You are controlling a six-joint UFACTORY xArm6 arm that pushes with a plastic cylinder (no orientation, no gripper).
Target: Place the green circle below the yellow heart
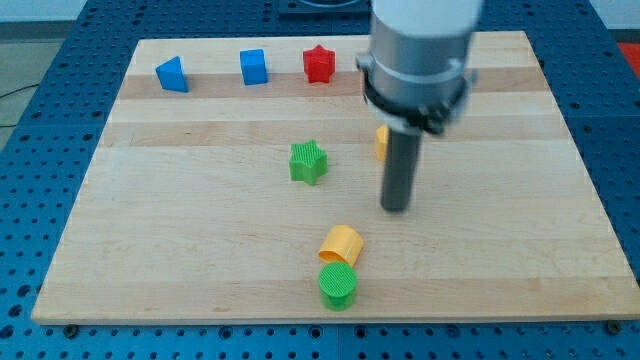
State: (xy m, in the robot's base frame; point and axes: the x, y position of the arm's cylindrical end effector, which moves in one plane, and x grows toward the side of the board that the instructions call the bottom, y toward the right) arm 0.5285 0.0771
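The green circle lies near the view's bottom edge of the board, touching the yellow heart just above it. My tip is on the board up and to the right of the yellow heart, a short gap away, touching neither block. The arm's grey body hides the board's top right of centre.
A green star sits left of the rod. A yellow block shows partly behind the rod. Along the view's top stand a blue triangle, a blue cube and a red star. The wooden board lies on a blue perforated table.
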